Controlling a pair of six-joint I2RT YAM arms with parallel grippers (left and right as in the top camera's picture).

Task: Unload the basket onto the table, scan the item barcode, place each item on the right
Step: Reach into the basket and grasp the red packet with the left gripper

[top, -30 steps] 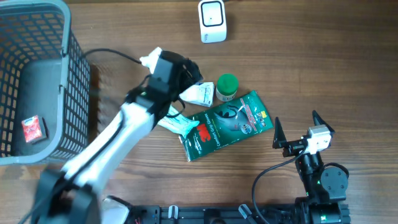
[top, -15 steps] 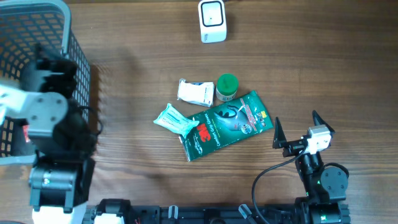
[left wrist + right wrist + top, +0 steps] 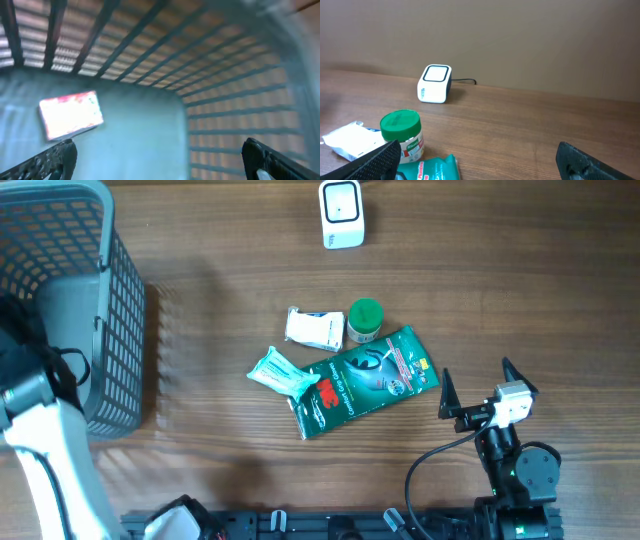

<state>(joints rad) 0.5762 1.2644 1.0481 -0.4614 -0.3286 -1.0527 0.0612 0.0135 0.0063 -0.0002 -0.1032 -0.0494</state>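
The white barcode scanner (image 3: 342, 213) stands at the table's far edge, also in the right wrist view as scanner (image 3: 434, 83). Mid-table lie a green-lidded jar (image 3: 364, 320), a white packet (image 3: 315, 329), a teal wipes pack (image 3: 283, 373) and a green pouch (image 3: 365, 380). My left gripper (image 3: 159, 150) is open inside the grey basket (image 3: 120, 330), above a red and white packet (image 3: 71, 114) on the basket floor. My right gripper (image 3: 478, 390) rests open at the front right, empty, facing the table's far edge.
The basket's mesh walls (image 3: 225, 100) close round the left gripper. My left arm (image 3: 50, 440) runs along the table's left front. A cable (image 3: 440, 455) loops by the right arm's base.
The left arm has swung from the items mid-table to the far left and into the basket, jaws still open. It now covers the red packet in the overhead view. The right arm has not moved.
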